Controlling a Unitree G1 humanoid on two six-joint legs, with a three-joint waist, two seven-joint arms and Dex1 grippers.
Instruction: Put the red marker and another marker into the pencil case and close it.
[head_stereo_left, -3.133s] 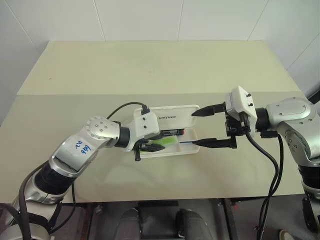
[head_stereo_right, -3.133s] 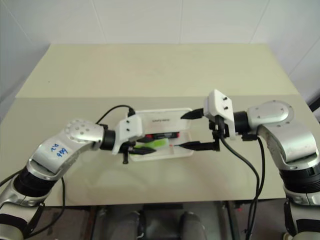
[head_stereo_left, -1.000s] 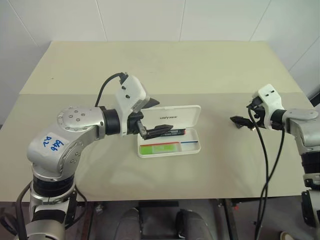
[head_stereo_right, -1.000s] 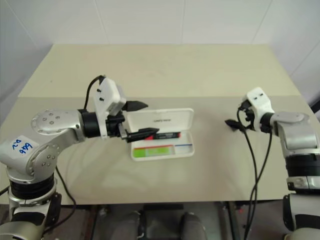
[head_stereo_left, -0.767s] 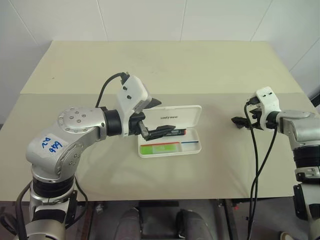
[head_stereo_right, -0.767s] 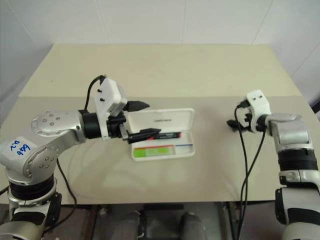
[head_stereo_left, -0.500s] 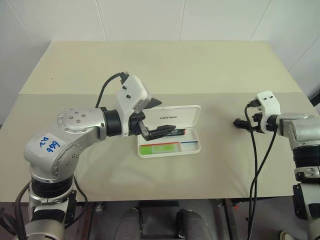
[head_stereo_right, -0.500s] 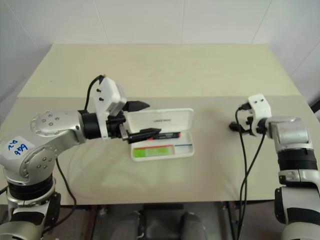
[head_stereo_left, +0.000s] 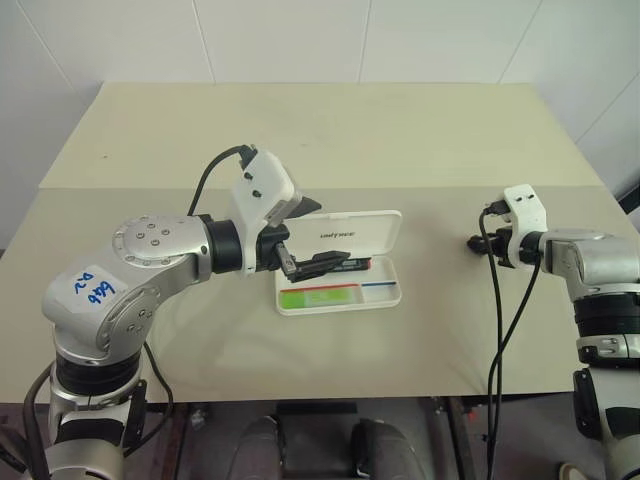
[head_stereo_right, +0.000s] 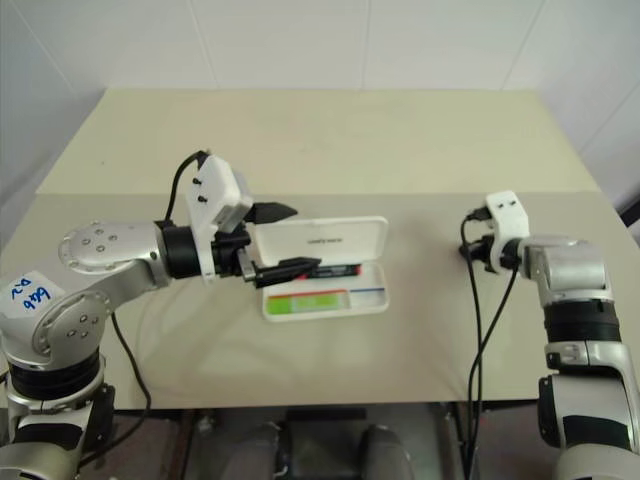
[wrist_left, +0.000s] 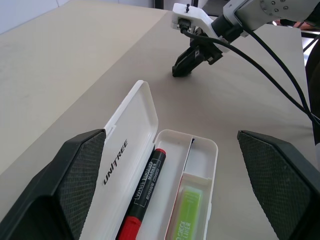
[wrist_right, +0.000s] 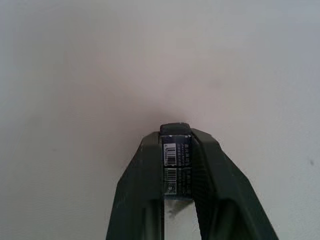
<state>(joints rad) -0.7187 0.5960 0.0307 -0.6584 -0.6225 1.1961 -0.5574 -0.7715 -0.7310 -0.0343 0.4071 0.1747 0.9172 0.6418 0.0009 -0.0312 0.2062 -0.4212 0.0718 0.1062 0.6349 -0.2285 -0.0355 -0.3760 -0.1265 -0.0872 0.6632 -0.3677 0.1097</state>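
**Open case, both markers inside**

White hard plastic hinged pencil case on the beige table, lid raised. Short red-and-black marker in the tray's long compartment beside the lid. Short lime-green marker in the neighbouring compartment. Left gripper at the case's left end, above the tray, fingers spread wide, empty. Right gripper well apart to the right, fingers closed on a small dark block, tips low over bare table.
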